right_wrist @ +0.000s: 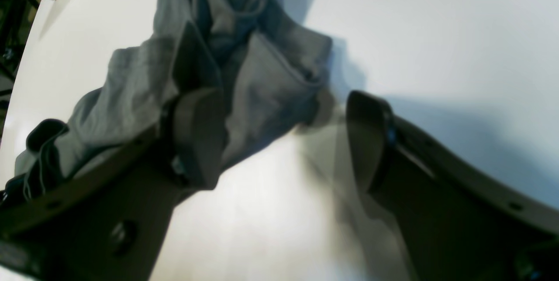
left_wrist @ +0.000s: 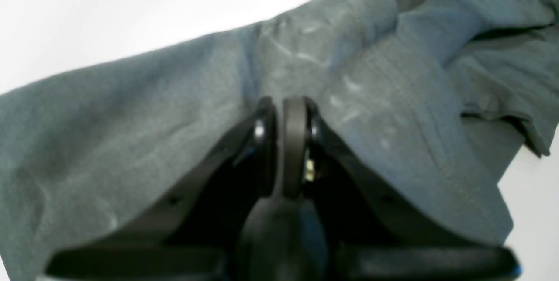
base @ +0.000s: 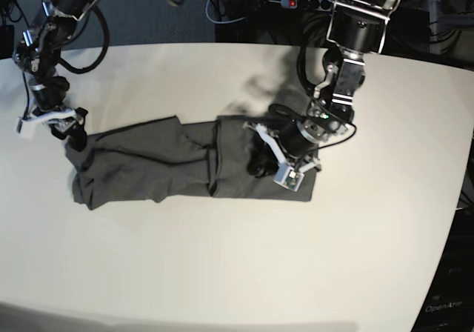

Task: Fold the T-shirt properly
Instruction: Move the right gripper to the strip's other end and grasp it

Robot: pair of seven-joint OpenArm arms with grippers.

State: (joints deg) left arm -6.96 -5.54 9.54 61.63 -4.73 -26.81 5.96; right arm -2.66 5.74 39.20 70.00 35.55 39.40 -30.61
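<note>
One T-shirt (base: 185, 169) lies bunched lengthwise across the white desk (base: 237, 273). Left gripper (left_wrist: 284, 141) fingers are pressed together over its right end (no cloth visibly pinched); right gripper (right_wrist: 284, 141) fingers gape at its left end.

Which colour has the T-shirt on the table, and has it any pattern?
The soft short-sleeved T-shirt is plain dark grey, without pattern; the base view shows it best.

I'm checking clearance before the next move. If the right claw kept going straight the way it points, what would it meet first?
Most likely the bunched end of the T-shirt: the right claw stands open with crumpled cloth just ahead, one finger against it already. Depth is blurry, so this is a judgement.
</note>
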